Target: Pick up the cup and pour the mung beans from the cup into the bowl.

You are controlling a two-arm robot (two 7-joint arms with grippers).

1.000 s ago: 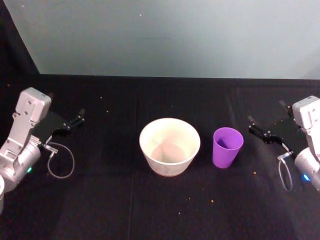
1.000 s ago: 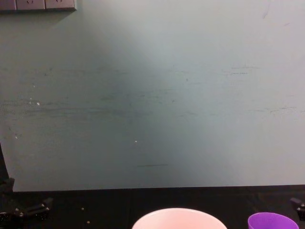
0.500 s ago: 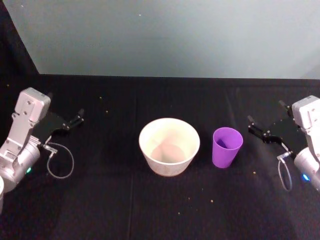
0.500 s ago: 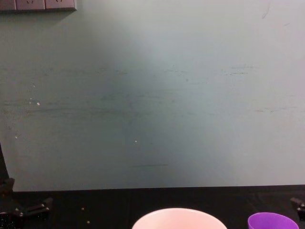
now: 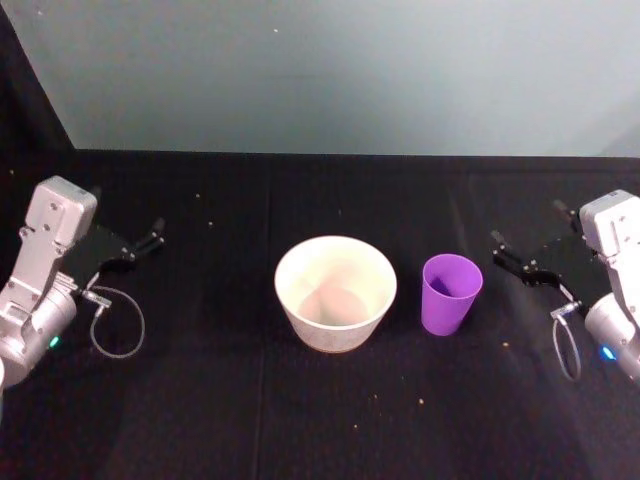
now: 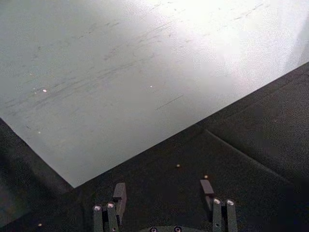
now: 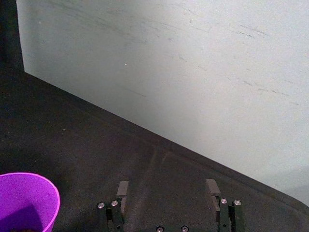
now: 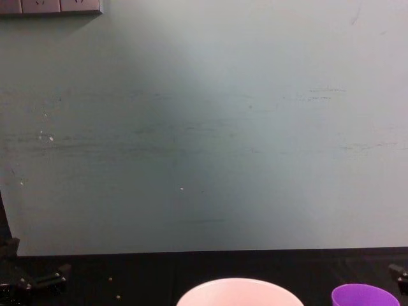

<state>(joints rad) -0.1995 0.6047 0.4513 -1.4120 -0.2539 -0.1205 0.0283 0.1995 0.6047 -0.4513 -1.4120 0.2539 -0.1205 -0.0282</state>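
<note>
From above, the pale bowl [image 5: 335, 328] sits in the middle of the black table [image 5: 250, 420]. The purple cup [image 5: 451, 300] stands upright just beside it, on the robot's right. The left gripper [image 5: 128, 207] waits far off to the left. The right gripper [image 5: 526, 222] is near the cup, not touching. Each wrist camera shows jaws spread wide, holding nothing. From the chest, the two rims peek up at the bottom edge.

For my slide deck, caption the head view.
Purple cup upright beside the pale bowl; open right hand near it, open left hand farther off.
</note>
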